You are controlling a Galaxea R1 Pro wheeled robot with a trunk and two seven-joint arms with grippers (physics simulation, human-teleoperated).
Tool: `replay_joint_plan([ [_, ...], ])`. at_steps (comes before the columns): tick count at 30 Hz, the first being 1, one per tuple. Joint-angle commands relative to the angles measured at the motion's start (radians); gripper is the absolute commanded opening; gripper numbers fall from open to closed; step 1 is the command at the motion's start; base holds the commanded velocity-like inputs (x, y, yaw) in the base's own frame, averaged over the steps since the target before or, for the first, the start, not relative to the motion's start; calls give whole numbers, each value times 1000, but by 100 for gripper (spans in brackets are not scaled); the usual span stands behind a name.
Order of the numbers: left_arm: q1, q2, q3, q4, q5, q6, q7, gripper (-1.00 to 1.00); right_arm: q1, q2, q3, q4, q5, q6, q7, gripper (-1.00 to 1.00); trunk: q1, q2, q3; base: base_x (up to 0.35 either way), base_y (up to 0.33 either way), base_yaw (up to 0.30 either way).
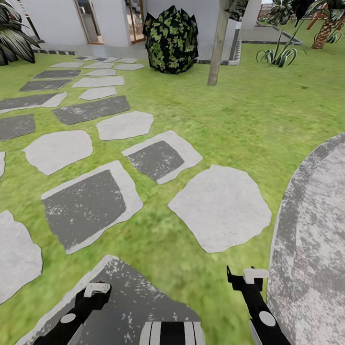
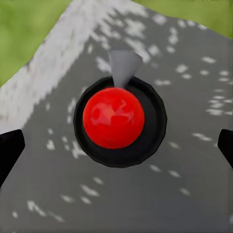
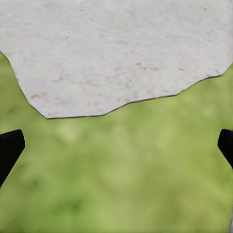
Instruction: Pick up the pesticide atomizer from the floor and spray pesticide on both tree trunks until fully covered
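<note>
The open, empty left gripper hovers above the red-topped pesticide atomizer standing on a dark grey paving slab, the right gripper open over grass, so next comes lowering to grasp it.

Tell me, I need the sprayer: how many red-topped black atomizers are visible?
1: a red-topped black atomizer on the dark grey stone slab, below the open left gripper; others may be hidden.

No readable text, labels or signs anywhere.
</note>
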Motion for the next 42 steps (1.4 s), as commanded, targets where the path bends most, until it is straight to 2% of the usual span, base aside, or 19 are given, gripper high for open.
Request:
replay_joint_plan([
  [1, -1, -1, 9, 1, -10, -4, -6, 100, 0, 0, 0, 1, 11, -2, -6, 100, 0, 0, -1, 5, 0, 0],
  [40, -4, 1, 13, -2, -9, -5, -8, 100, 0, 0, 0, 5, 11, -2, -6, 100, 0, 0, -1, 0, 0, 0],
  [41, -4, 1, 13, -2, -9, -4, -8, -100, 0, 0, 0, 6, 11, -2, -6, 100, 0, 0, -1, 0, 0, 0],
  [42, -5, 1, 13, -2, -9, -4, -8, -100, 0, 0, 0, 6, 11, -2, -6, 100, 0, 0, -1, 0, 0, 0],
])
